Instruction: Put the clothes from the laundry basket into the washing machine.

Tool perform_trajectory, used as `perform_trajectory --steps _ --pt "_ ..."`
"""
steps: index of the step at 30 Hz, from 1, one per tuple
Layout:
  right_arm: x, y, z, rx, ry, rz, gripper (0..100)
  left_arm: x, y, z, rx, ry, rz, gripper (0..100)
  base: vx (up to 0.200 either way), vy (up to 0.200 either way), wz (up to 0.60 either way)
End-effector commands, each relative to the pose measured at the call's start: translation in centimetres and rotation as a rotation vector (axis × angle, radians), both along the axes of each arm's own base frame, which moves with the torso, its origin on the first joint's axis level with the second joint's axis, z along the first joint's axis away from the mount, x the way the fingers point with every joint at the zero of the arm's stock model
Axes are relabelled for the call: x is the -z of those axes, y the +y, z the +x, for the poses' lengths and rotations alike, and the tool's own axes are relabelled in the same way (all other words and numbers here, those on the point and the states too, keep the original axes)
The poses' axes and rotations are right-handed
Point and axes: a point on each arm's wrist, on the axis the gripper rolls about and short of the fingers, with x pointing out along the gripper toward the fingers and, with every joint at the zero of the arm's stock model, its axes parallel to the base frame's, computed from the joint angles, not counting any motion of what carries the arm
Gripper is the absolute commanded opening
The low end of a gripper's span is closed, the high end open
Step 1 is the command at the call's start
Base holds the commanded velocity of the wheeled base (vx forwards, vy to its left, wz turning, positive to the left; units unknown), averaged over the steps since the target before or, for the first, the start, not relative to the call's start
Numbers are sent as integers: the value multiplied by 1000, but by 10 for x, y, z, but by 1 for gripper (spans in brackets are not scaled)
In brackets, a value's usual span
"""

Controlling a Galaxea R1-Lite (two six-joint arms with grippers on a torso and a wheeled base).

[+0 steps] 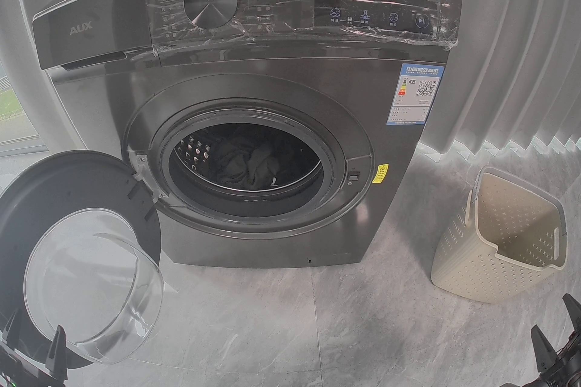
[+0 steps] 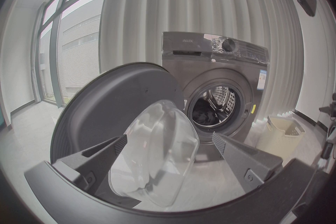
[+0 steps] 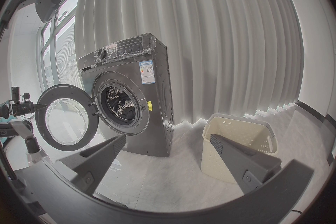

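A grey washing machine (image 1: 242,43) stands with its round door (image 1: 72,213) swung wide open to the left. Dark clothes (image 1: 248,161) lie inside the drum (image 2: 213,109). The cream laundry basket (image 1: 505,237) stands on the floor to the machine's right, and I see nothing inside it. My left gripper (image 2: 168,140) hangs open, low and in front of the open door's glass bowl (image 2: 157,158). My right gripper (image 3: 168,140) is open too, low at the right, short of the basket (image 3: 241,137), with nothing between its fingers.
White pleated curtains (image 1: 520,43) hang behind the machine. Grey marbled floor (image 1: 315,321) lies open in front of the machine and between it and the basket. A window (image 2: 70,46) is off to the left.
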Motion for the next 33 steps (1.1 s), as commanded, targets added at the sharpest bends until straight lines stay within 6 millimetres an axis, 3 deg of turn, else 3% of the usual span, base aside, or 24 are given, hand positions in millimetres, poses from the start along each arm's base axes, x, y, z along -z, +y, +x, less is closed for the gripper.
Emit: perform_trajectory --steps 1,13,19,33 --pt "2 0 0 -4 0 -3 100 8 -1 1 38 43 19 100 0 0 0" --pt "2 0 0 -7 2 3 100 10 -2 1 88 60 50 100 0 0 0" --pt "2 0 0 -8 1 14 100 10 -2 1 88 63 50 100 -200 0 0" --pt "1 0 0 -7 6 44 100 10 -2 1 88 63 50 100 0 0 0"
